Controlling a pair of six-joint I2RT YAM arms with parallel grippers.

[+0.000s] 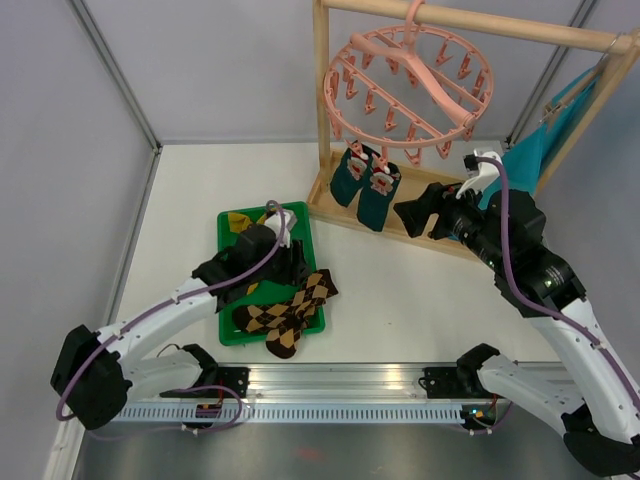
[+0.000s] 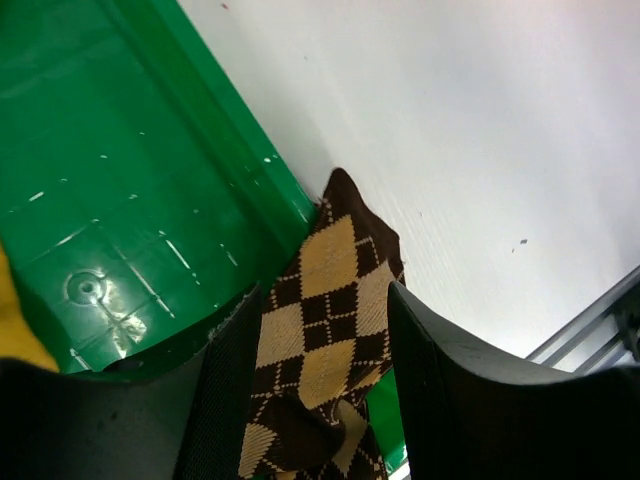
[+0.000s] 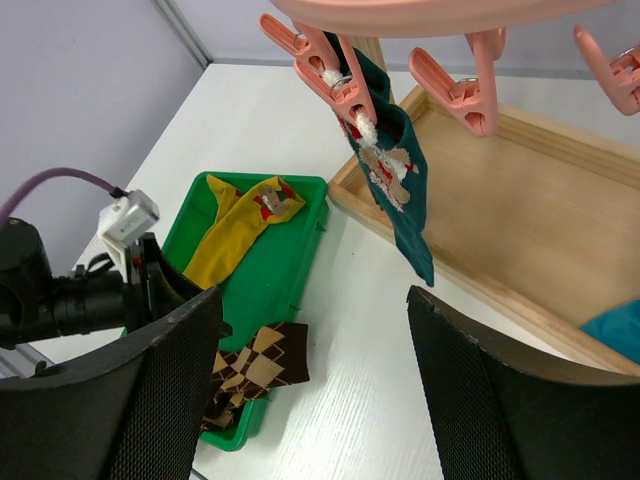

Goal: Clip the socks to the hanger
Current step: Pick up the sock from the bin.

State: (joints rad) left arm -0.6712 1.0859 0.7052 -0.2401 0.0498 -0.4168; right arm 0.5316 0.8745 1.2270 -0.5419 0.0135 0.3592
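Top: teal socks (image 1: 365, 185) hanging clipped on pink hanger (image 1: 410, 80); argyle socks (image 1: 290, 310) spilling over green tray (image 1: 240, 338) edge.
Left wrist: left gripper (image 2: 322, 300) standing open, above one argyle sock.
Right wrist: right gripper (image 3: 315, 300) gaping wide, holding nothing, facing the teal socks; yellow sock (image 3: 235, 235) lying in tray.

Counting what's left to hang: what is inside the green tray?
In the green tray, brown argyle socks lie at the near end, one spilling over the rim; mustard yellow socks lie at the far end. The left gripper hides the middle.
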